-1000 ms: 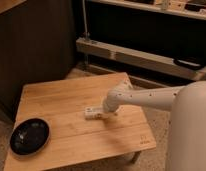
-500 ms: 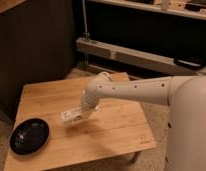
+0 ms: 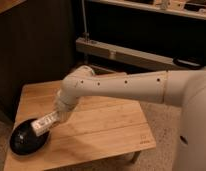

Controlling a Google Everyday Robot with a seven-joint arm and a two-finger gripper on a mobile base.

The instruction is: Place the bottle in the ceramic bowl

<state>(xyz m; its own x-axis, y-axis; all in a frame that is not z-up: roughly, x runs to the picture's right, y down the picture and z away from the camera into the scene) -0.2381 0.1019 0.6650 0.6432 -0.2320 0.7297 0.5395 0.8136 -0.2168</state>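
We are at the carrying step, close to its end: our arm (image 3: 121,87) reaches from the right across the bench (image 3: 106,125) to its near left corner, where the bowl (image 3: 27,140) sits. The pincer (image 3: 57,116) hangs at the end of the bent wrist, just above the bowl's right rim, and it is closed around the bottle (image 3: 44,122), which lies almost level in the grip, one end poking out to the left over the bowl. The bottle looks to be clear of the bowl, though how close its low end comes to the rim we cannot tell. By our reckoning the placing itself is not yet done. The next move calls for bringing the bottle a little further left, so it sits over the bowl's middle rather than its edge, lowering it, and only then letting go; released too near the rim, it could roll out onto the bench.
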